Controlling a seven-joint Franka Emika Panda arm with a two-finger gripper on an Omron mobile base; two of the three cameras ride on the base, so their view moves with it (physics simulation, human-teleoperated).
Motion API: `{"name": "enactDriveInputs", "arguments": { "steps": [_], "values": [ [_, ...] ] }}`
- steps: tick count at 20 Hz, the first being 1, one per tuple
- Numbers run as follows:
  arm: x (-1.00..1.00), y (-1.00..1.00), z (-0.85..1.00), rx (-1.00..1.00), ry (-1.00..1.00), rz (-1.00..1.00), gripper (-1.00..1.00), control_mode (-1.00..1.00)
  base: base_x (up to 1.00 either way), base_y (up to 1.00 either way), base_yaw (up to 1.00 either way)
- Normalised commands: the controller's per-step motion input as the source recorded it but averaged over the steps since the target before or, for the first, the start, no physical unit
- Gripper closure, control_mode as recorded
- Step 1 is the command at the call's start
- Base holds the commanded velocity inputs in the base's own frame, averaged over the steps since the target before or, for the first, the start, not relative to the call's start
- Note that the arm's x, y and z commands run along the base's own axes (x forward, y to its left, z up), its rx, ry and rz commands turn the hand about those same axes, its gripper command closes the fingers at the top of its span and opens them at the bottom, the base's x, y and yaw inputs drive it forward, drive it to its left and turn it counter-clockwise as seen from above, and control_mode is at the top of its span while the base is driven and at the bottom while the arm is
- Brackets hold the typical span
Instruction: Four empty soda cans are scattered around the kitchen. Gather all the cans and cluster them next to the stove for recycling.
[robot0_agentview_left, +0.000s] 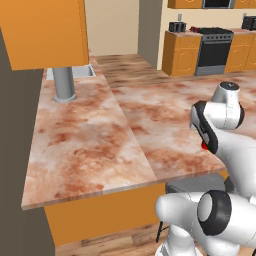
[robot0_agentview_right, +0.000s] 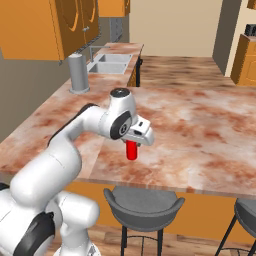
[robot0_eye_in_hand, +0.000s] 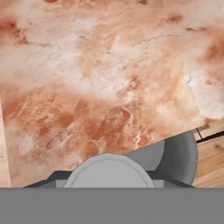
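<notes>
Gripper (robot0_agentview_right: 133, 146) clamped on a red can (robot0_agentview_right: 131, 149), held upright and hanging below the hand, clear of the counter (robot0_agentview_right: 200, 130). In the hand view the can's silver top (robot0_eye_in_hand: 108, 171) sat at the bottom, between the fingers, with the marbled counter spread beneath and a grey stool (robot0_eye_in_hand: 175, 155) past the counter's edge. From the left, a sliver of red (robot0_agentview_left: 204, 146) showed at the hand. Stove (robot0_agentview_left: 215, 47) stood well apart, across the wooden floor, against the far wall between orange cabinets (robot0_agentview_left: 182, 52). A sink (robot0_agentview_right: 111, 64) and a grey cylinder (robot0_agentview_right: 78, 73) occupied the far end of the counter; no other can could be made out. Judged step: carrying one can, lifted but not yet delivered. The next move would call for the base to drive toward the stove with the grip kept firm and the can upright, then a set-down on the counter beside the cooktop.
</notes>
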Motion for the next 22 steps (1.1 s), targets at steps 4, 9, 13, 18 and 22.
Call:
{"name": "enactDriveInputs", "arguments": {
  "steps": [4, 9, 13, 18, 22],
  "values": [
    [-0.34, 0.00, 0.20, -0.01, -0.01, 0.04, 1.00, -1.00, 0.00, 0.00, 0.00],
    [-0.61, 0.00, 0.21, -0.02, -0.01, 0.11, 1.00, -1.00, 0.00, 0.00, 0.00],
    [-0.71, 0.30, 0.24, 0.00, -0.01, 0.06, 1.00, -1.00, 0.00, 0.00, 0.00],
    [-0.36, 0.48, 0.23, -0.01, -0.03, 0.00, 1.00, -1.00, 0.00, 0.00, 0.00],
    [-0.33, 0.41, 0.23, 0.00, -0.01, 0.00, 1.00, -1.00, 0.00, 0.00, 0.00]
  ]
}}
